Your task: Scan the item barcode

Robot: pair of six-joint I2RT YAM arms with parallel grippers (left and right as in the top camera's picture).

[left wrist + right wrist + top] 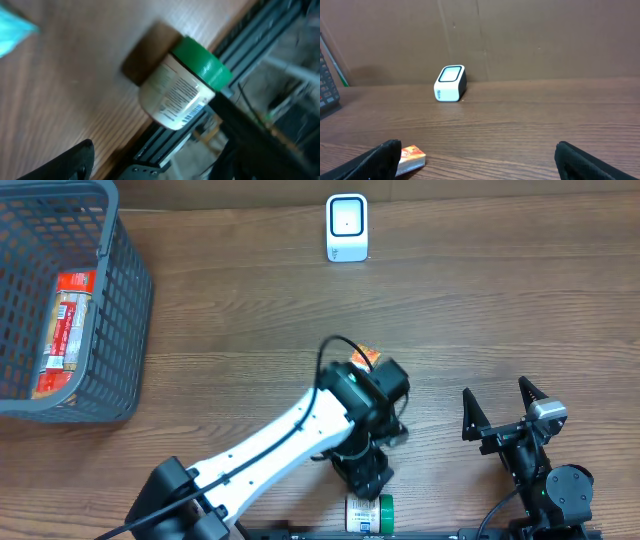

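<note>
Overhead: our left claw (368,478) hovers above jar (370,513) at 6 o'clock edge of tabletop (250,310); scanner (347,227) at 12.
Left wrist: claw spread, empty; barcode (192,111) showing on jar.
Right wrist: right claw (477,150) wide, idle.
Reach step, we judge; next we close on jar, lift.

On my overhead feed the left arm (290,435) has a long white shell, smooth and rounded, capped by black joint housings at both ends. A thin black cable (330,341) arches over its upper joint. The left gripper (366,472) is black all over. On its wrist feed I see its fingers (65,162) only as dark, matte, blurred shapes. The right arm (548,480) is black throughout, with round joint casings and angular brackets. A small silver-grey camera block (547,412) sits on its wrist. The right gripper (495,392) has two black fingers (375,161) that narrow to points, their surface dull rather than glossy.
</note>
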